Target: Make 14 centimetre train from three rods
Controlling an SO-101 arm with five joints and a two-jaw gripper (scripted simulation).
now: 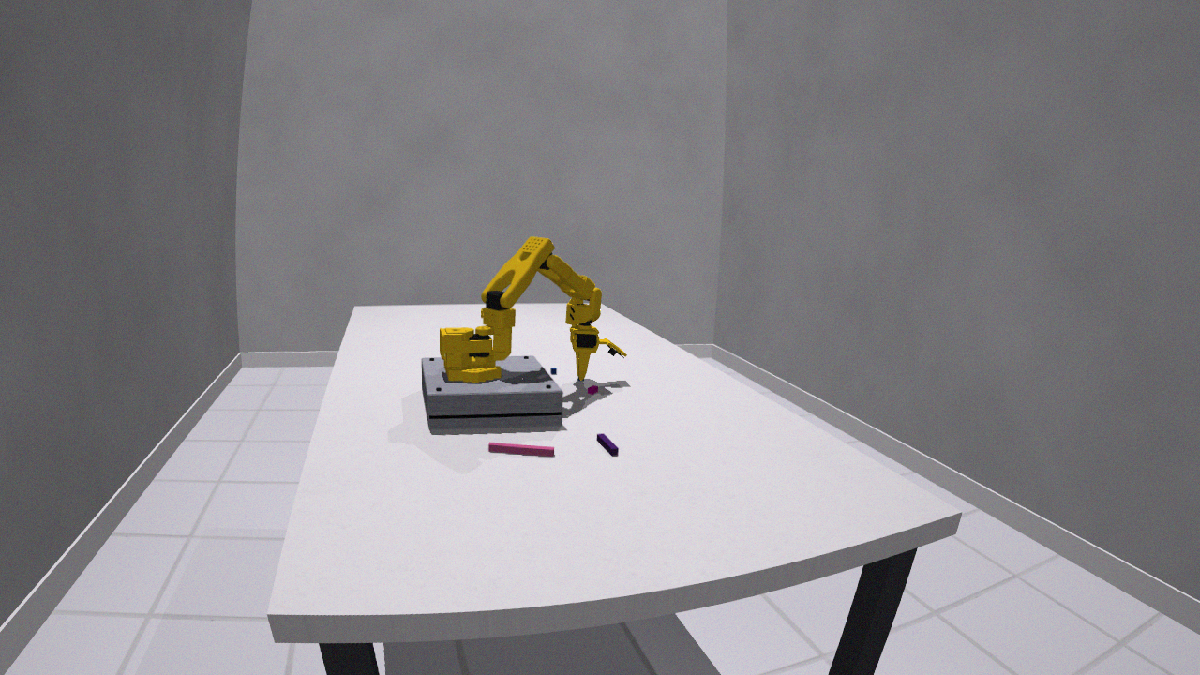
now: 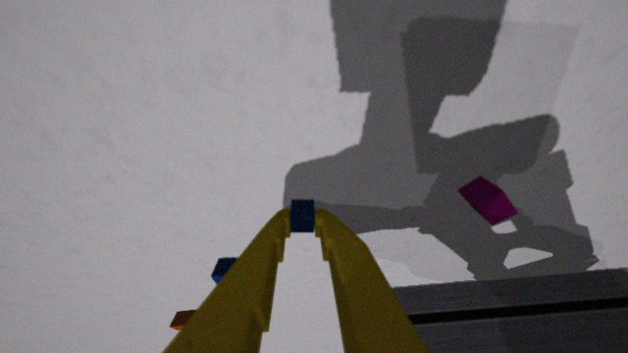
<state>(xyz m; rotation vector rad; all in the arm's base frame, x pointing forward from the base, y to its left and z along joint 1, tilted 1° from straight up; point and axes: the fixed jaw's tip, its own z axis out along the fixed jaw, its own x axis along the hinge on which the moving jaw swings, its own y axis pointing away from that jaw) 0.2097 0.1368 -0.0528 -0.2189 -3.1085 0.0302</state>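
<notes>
My gripper (image 2: 301,221) is shut on a small blue rod (image 2: 302,216), held between the fingertips close to the table. In the exterior view the gripper (image 1: 580,375) points down just right of the arm's base. A magenta rod (image 2: 488,200) lies a little to the right in the arm's shadow; it also shows in the exterior view (image 1: 592,389). A second blue rod (image 2: 223,269) lies left of the fingers, also in the exterior view (image 1: 553,368). An orange rod's end (image 2: 183,319) peeks out at the lower left. A pink rod (image 1: 520,449) and a purple rod (image 1: 607,443) lie in front of the base.
The arm's grey base block (image 1: 490,394) stands close to the left of the gripper; its edge shows in the wrist view (image 2: 510,304). The table's back edge runs behind the gripper.
</notes>
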